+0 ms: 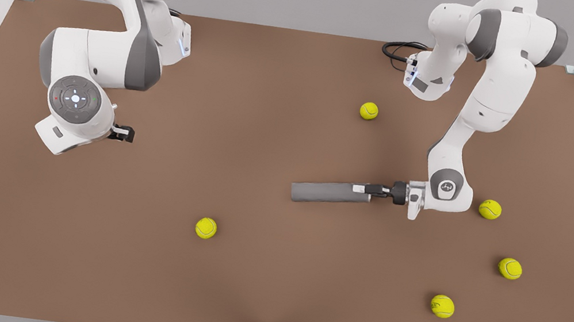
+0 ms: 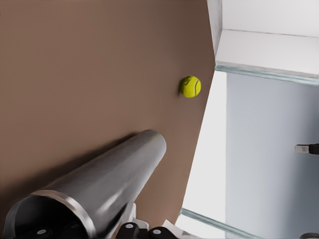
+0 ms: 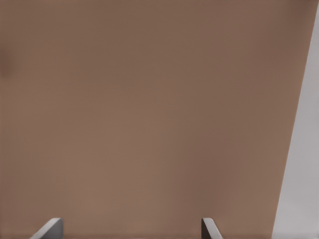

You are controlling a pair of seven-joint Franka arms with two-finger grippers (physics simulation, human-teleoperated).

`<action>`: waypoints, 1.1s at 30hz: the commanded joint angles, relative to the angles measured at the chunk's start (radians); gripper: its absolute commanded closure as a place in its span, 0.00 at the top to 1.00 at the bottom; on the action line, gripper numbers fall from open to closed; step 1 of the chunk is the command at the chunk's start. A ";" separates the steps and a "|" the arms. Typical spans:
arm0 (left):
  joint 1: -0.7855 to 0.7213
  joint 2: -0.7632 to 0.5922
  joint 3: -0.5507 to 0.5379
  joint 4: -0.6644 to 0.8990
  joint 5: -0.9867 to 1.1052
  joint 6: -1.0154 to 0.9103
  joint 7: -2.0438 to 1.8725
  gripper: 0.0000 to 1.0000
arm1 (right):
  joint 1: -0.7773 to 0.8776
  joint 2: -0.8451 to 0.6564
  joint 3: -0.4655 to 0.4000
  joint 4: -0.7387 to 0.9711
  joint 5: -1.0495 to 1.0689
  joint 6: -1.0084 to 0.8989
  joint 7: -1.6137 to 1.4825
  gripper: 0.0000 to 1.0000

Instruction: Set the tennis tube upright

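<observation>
Now my left gripper [image 1: 370,189] clenched on slim grey metallic tennis tube [image 1: 327,191], rim end | hollow, light, slippery: hold firmly | my right gripper [image 1: 123,133] waits spread, well apart from tube.

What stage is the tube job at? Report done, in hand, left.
Done: the left gripper has reached the tennis tube and grips its open end. In hand: the tube is lying nearly flat over the table, not upright. Left: tip it up onto one end and release. The right gripper waits open at the front view's left.
</observation>
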State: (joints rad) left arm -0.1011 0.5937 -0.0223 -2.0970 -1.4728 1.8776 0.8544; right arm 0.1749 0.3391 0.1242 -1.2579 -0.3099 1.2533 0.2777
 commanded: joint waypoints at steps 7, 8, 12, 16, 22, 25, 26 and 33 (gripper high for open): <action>0.000 0.000 -0.002 0.000 -0.007 -0.003 -0.012 0.21 | 0.002 0.000 0.000 0.000 0.000 0.000 -0.002 1.00; 0.000 0.000 -0.002 0.000 -0.007 -0.006 -0.012 0.21 | 0.000 0.000 0.000 -0.002 0.000 0.000 -0.002 1.00; 0.000 -0.003 -0.001 0.003 -0.007 -0.021 -0.012 0.21 | 0.000 0.000 0.000 -0.002 0.000 0.000 -0.002 1.00; 0.000 -0.008 -0.001 0.018 -0.006 -0.021 -0.014 0.21 | 0.000 0.000 0.000 0.000 0.000 0.000 -0.002 1.00; 0.001 -0.015 -0.001 0.031 0.000 -0.021 -0.012 0.21 | 0.002 0.000 0.002 0.000 0.009 -0.002 -0.003 1.00; 0.009 -0.018 0.001 0.034 0.003 -0.029 -0.012 0.21 | 0.000 0.000 0.000 -0.002 0.006 -0.003 -0.002 1.00; 0.008 -0.026 0.001 0.034 0.020 -0.029 -0.012 0.21 | 0.000 0.000 0.000 -0.002 0.005 -0.003 -0.002 1.00; 0.015 -0.067 0.027 0.061 0.149 -0.028 -0.034 0.21 | 0.002 0.000 0.000 -0.002 0.002 -0.006 -0.002 1.00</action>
State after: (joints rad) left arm -0.0853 0.5157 0.0166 -2.0356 -1.3573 1.8506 0.8066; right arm 0.1762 0.3391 0.1242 -1.2594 -0.3069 1.2471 0.2761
